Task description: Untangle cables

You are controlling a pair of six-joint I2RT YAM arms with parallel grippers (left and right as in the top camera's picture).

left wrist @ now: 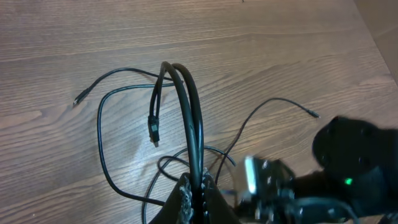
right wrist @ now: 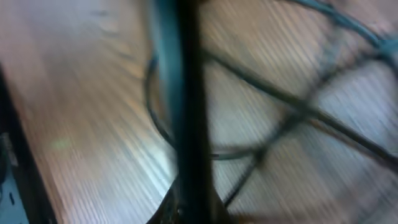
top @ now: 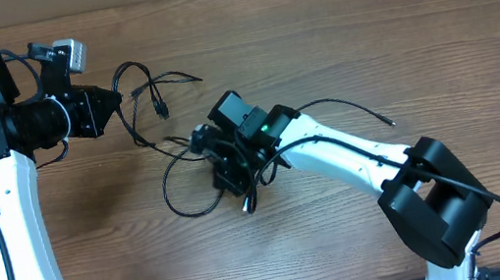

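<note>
Lying on the brown wooden worktop [top: 362,24], the cables [top: 166,192] are thin black cords, all mixed up in loose loops near the middle, between the two arms. Some loops cross over each other. One big loop curls on the wood just to the left of the right pincer [top: 237,184]. One thin cord runs away to the right, past the white right arm [top: 352,155], and stops in a tiny tip [top: 391,124] well apart from the mess.

The left pincer [left wrist: 200,194] is squeezed shut on a doubled bit of cord. Seen from the left wrist, that bit comes up from between the fingers like a tall bent arch [left wrist: 186,93]. From the top of the arch one cord hangs down and stops in a small dark plug [left wrist: 153,132]. Another cord goes off to the left and stops in a little end plug [left wrist: 77,99] that rests on the wood.

The right pincer is down in the thick part of the tangle. The view from the right wrist is very blurry. It shows one dark cord [right wrist: 186,93] going straight up the middle, with other cords crossing behind it. This pincer is closed, and it has hold of a cord. A small green light [top: 268,129] glows on the right arm.
</note>
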